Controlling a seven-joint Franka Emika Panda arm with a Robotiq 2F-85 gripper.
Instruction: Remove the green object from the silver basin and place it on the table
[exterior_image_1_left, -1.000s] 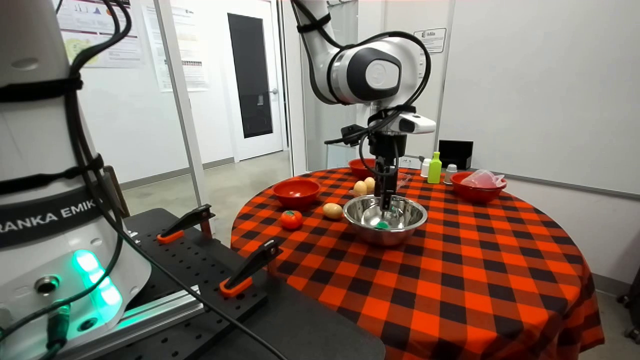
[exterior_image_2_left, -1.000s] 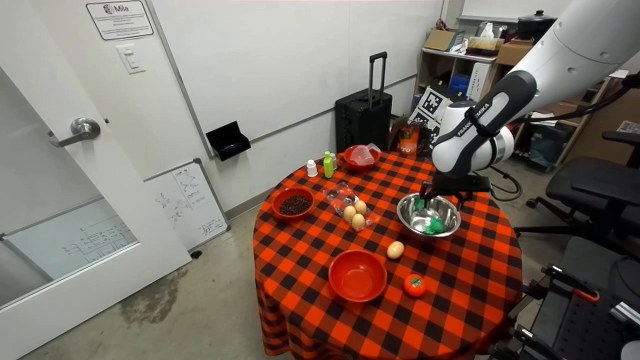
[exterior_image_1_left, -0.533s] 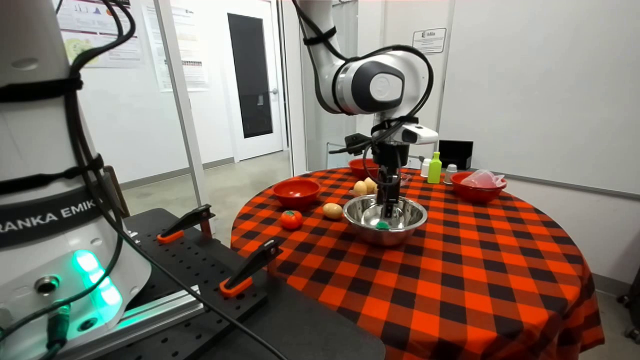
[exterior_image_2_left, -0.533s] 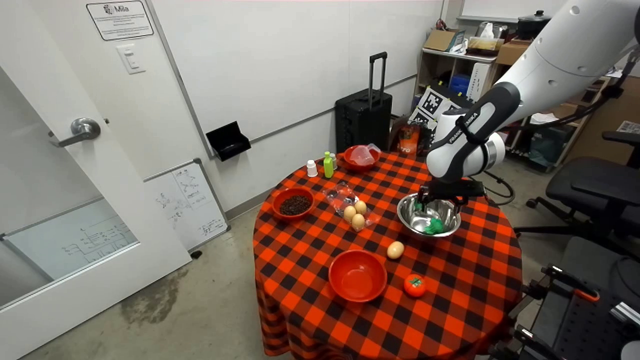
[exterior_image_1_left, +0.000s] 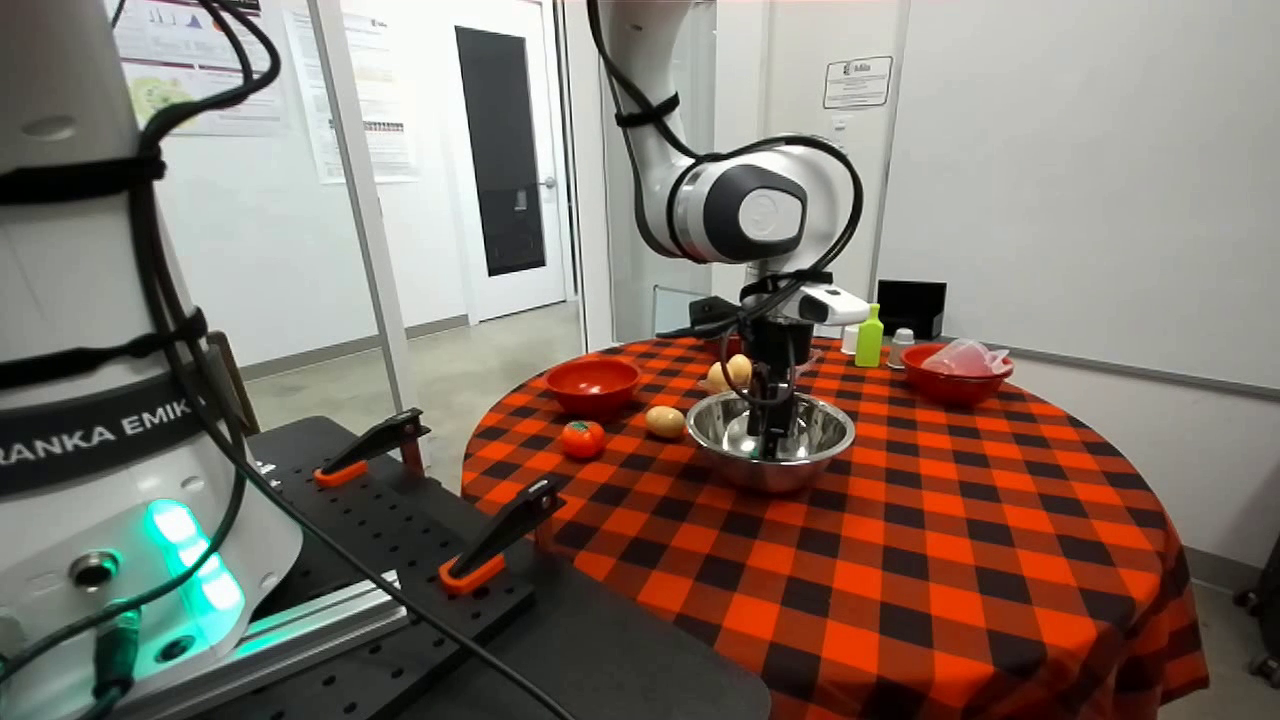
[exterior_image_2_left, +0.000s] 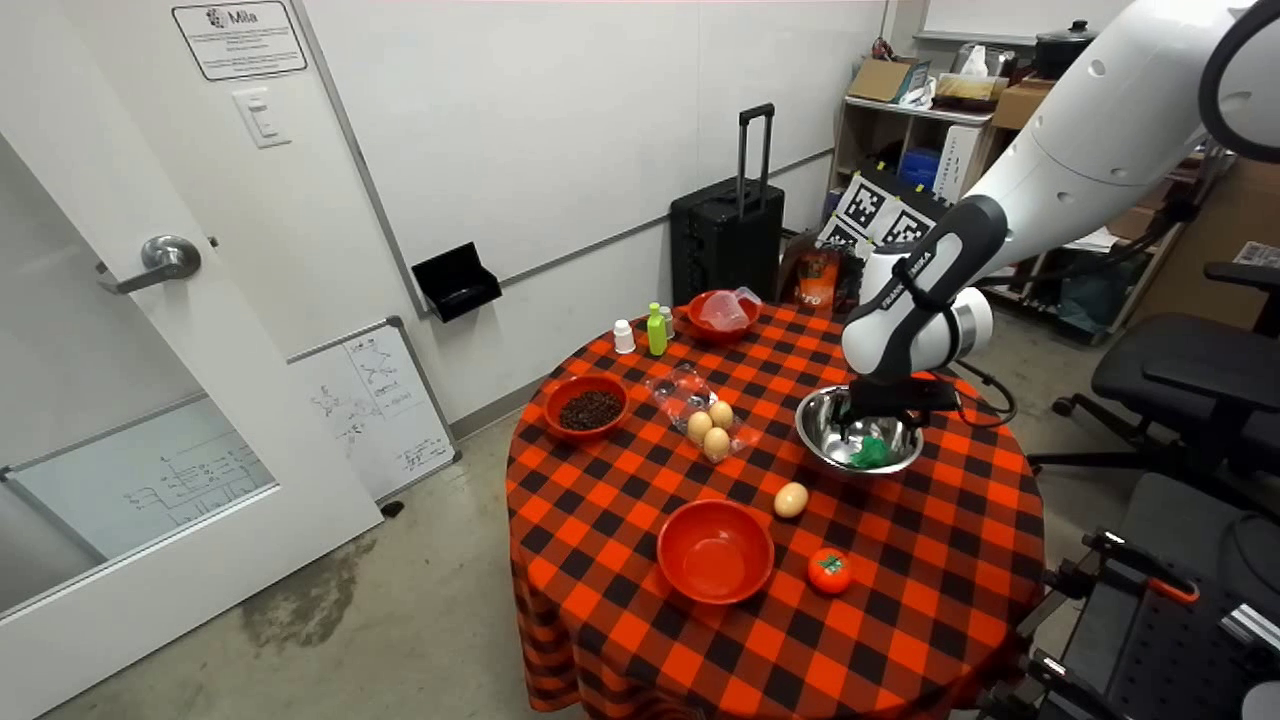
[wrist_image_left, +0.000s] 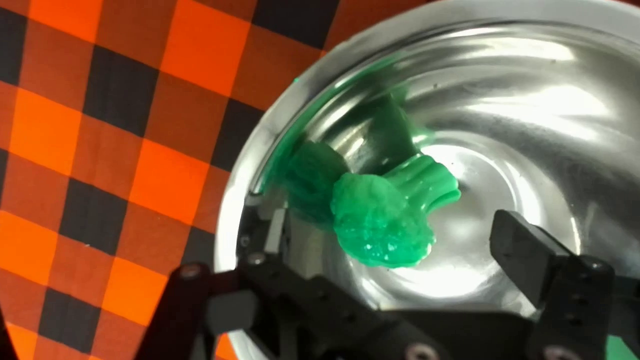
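Gripper (wrist_image_left: 391, 228) spread; broccoli (wrist_image_left: 382, 220) diagonal, stem (wrist_image_left: 426, 181) upper right, wrist view

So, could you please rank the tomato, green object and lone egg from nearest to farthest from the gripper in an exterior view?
1. Green object: inside the silver basin.
2. Lone egg: outside it, lower left.
3. Tomato: lowest in picture.

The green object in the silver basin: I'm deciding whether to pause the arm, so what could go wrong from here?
The green object looks rounded and glossy, so it might slip as the open gripper closes. In the wrist view, one finger appears close to the wall of the silver basin, so it might push or tilt it. On the way out, a low swing could bump the lone egg near the basin.
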